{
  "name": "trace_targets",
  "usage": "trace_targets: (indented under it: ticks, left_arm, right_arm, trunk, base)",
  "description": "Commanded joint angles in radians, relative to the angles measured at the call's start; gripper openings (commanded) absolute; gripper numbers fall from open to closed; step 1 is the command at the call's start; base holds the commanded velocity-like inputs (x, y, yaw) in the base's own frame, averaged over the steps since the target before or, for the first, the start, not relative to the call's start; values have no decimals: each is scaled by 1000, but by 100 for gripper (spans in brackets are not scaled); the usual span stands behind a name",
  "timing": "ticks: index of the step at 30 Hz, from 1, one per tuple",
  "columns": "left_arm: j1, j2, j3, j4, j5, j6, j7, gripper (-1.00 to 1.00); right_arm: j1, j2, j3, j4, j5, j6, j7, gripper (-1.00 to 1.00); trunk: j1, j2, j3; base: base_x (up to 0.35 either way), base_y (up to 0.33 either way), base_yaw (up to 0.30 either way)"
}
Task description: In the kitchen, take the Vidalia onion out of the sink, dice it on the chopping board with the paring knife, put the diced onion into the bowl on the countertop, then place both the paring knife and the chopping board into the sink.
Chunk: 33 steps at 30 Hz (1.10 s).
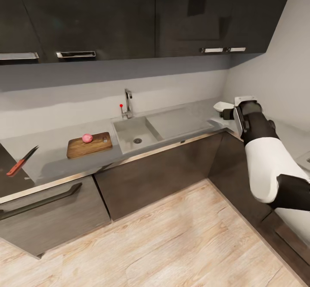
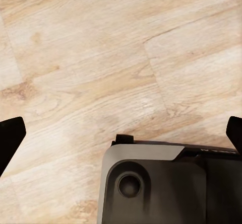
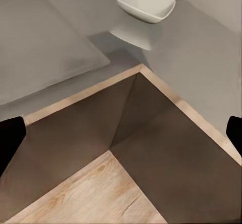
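Right pincer (image 3: 121, 133), jaws spread wide and empty, hangs over the counter (image 3: 201, 58) corner; bowl (image 3: 146, 2) just ahead, onion (image 1: 87, 138) on chopping board (image 1: 89, 145) well apart.

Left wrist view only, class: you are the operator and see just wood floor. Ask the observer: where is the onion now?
Observer: The onion sits on the chopping board, not in the sink.
Operator: And the knife?
Observer: The paring knife lies on the countertop, left of the board in the head view and apart from it.
Operator: The bowl?
Observer: The bowl stands empty near the counter's corner.
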Motion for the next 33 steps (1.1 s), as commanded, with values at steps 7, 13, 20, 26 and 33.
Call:
trace_targets:
  ticks: [7, 13, 20, 26, 33]
  left_arm:
    - [-1, 1, -8, 0, 9, -3, 3, 100]
    - [-1, 1, -8, 0, 9, -3, 3, 100]
    - [-1, 1, -8, 0, 9, -3, 3, 100]
    - [-1, 1, -8, 0, 9, -3, 3, 100]
    - [-1, 1, -8, 0, 9, -3, 3, 100]
  right_arm:
    - [-12, 7, -2, 72, -1, -34, 2, 100]
    - [-12, 10, -1, 111, -1, -63, 1, 100]
    - [-12, 12, -1, 118, -2, -68, 1, 100]
    - [-12, 12, -1, 118, -2, -69, 1, 100]
    - [-12, 12, -1, 127, -2, -69, 1, 100]
  trunk:
    - [1, -2, -2]
    - [1, -2, -2]
    - [1, -2, -2]
    - [1, -2, -2]
    - [1, -2, -2]
  base:
    - [0, 0, 0]
    - [97, -117, 0]
    - [216, -216, 0]
    - [228, -217, 0]
    - [231, -217, 0]
